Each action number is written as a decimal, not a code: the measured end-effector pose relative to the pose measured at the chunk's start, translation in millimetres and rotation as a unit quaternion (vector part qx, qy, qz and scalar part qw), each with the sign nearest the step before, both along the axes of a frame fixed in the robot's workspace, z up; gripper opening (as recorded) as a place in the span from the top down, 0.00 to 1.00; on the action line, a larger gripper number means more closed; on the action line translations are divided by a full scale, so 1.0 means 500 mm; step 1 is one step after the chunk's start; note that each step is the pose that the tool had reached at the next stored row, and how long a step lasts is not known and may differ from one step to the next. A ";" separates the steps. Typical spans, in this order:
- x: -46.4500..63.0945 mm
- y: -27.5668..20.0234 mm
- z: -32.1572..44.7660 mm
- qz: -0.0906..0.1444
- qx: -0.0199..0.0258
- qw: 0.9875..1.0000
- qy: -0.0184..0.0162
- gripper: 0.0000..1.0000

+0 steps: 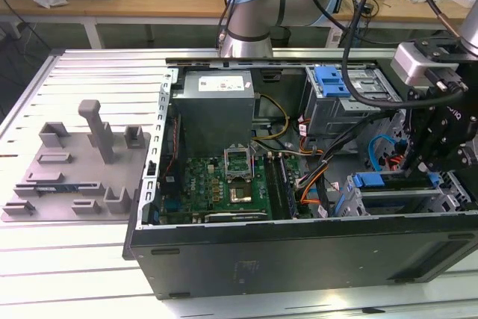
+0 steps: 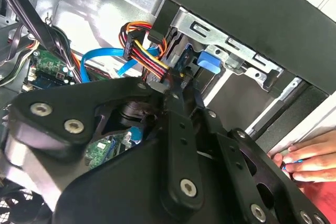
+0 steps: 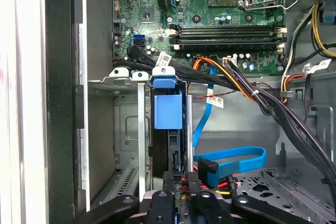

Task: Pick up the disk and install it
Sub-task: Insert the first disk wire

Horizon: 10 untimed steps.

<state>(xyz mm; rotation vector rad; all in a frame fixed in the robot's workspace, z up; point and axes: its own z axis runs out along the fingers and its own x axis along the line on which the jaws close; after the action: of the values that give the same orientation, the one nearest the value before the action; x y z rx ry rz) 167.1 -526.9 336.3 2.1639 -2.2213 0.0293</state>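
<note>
The disk (image 1: 392, 182) stands on edge in the drive bay at the front corner of the open computer case, on the exterior view's right, with its blue carrier tab pointing toward the motherboard. In the first wrist view I look along the disk (image 3: 168, 111), which sits between the bay's metal rails. My gripper (image 1: 429, 169) is at the disk's rear end, and its black fingers (image 3: 191, 184) appear shut on that end. In the second wrist view the gripper (image 2: 170, 90) hides most of the disk, leaving the blue tab (image 2: 209, 61) showing.
Bundled power and blue data cables (image 3: 231, 158) lie right beside the bay. The motherboard (image 1: 224, 184) fills the case middle, and a grey cage with a blue handle (image 1: 332, 80) sits at the back. A person's hand (image 2: 310, 158) rests outside the case wall. A grey fixture (image 1: 82, 162) lies on the exterior view's left.
</note>
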 end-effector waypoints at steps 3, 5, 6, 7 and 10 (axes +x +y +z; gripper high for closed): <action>0.000 0.0000 0.006 0.000 0.000 1.000 0.000 0.76; 0.000 0.0000 0.013 0.000 0.000 1.000 -0.001 0.76; 0.000 0.0000 0.017 0.000 0.000 1.000 -0.001 0.76; 0.000 0.0001 0.022 0.000 0.000 1.000 -0.001 0.76; 0.000 0.0000 0.043 0.000 0.000 1.000 -0.002 0.76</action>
<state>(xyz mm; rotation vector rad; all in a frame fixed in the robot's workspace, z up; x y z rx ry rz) 167.2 -526.9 357.7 2.1654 -2.2226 0.0338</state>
